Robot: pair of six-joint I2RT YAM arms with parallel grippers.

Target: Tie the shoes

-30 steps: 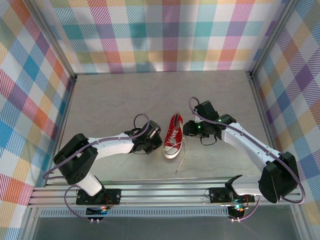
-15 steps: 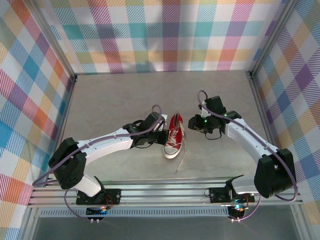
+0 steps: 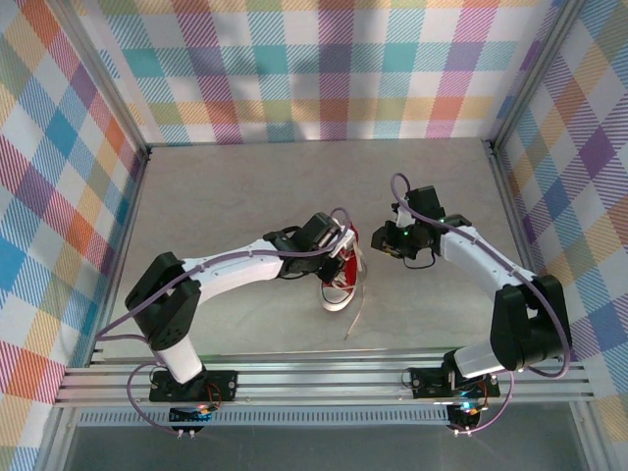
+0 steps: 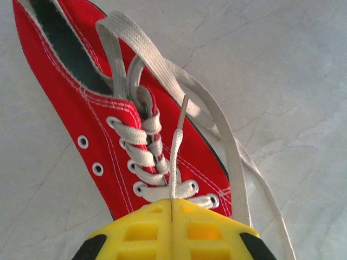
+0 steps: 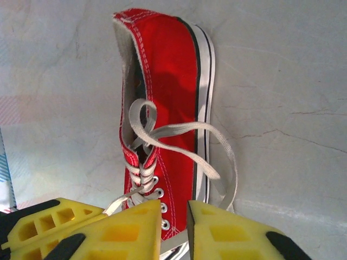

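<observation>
The red sneaker lies on the table between the arms, toe toward me. In the left wrist view the shoe fills the middle, and my left gripper is shut on a thin white lace strand that rises straight over the eyelets. My left gripper hovers over the shoe's laced part. My right gripper sits just right of the shoe. Its yellow fingers stand a narrow gap apart over the shoe's side, nothing clearly between them. A loose lace loop drapes over the sole.
One lace end trails on the grey tabletop toward the near edge. Plaid walls close in the table on three sides, and a metal rail runs along the front. My left gripper's fingers show at the lower left of the right wrist view.
My left arm has swung right and now holds the lace over the shoe. The right gripper has drawn slightly up and away from the shoe, its jaws narrowing.
</observation>
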